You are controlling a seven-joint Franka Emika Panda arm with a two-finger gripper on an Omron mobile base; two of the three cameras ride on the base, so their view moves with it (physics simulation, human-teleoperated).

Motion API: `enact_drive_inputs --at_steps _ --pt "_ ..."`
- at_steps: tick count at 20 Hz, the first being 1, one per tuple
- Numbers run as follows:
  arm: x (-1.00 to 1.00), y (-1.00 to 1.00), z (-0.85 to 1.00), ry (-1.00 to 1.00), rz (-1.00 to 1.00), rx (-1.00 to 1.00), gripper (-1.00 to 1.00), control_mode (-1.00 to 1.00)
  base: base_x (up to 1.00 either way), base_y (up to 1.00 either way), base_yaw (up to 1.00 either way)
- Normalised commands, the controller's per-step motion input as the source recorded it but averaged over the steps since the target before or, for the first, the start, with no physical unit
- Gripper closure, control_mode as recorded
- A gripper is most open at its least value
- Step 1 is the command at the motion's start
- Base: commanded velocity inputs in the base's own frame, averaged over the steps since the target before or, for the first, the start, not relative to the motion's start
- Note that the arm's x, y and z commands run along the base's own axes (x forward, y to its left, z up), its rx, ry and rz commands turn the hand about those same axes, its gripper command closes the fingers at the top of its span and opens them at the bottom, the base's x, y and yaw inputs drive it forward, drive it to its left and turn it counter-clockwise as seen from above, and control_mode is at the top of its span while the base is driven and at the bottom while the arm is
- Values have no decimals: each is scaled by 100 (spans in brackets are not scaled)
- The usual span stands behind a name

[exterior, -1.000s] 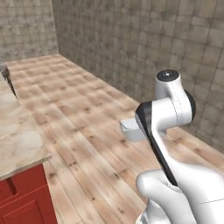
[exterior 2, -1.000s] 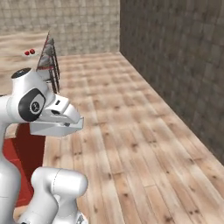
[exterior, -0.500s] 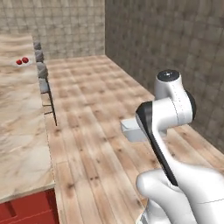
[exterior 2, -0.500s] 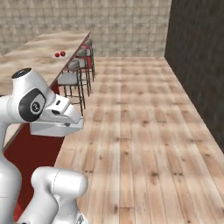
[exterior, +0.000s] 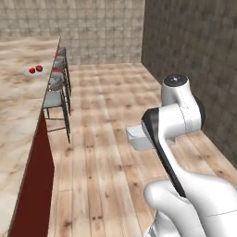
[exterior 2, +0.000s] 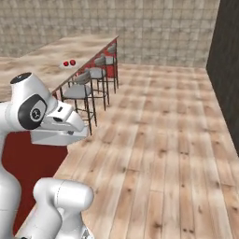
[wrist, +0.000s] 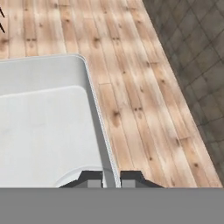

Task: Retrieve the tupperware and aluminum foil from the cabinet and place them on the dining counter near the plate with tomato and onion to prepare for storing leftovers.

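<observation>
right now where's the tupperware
The tupperware hangs over the wood floor, its rim pinched in the gripper, right of the dining counter.

Pale tupperware point(wrist: 43, 131) held level by its rim, plate point(exterior: 34, 71) on dining counter point(exterior: 18, 120)

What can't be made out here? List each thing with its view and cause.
- Plate contents, left base view: two red blobs, too small to identify.
- Tupperware, left base view: mostly hidden behind the arm's link.
- Tupperware, hand view: cut off by the left edge; the end effector is shut on its rim.
- Dining counter, left base view: cut off by the left and bottom edges.
- Stools, right base view: the far ones overlap, so their count is unclear.
</observation>
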Motion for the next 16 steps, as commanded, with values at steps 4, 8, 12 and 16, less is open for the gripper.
enact_drive_inputs --at_steps 4,8,12,16 --pt "0 0 0 0 0 0 100 100 98 -96 30" --pt "0 0 0 0 0 0 100 100 100 -71 35" --pt "0 0 0 0 0 0 100 100 100 -40 44" --pt "0 0 0 0 0 0 100 100 100 -48 46"
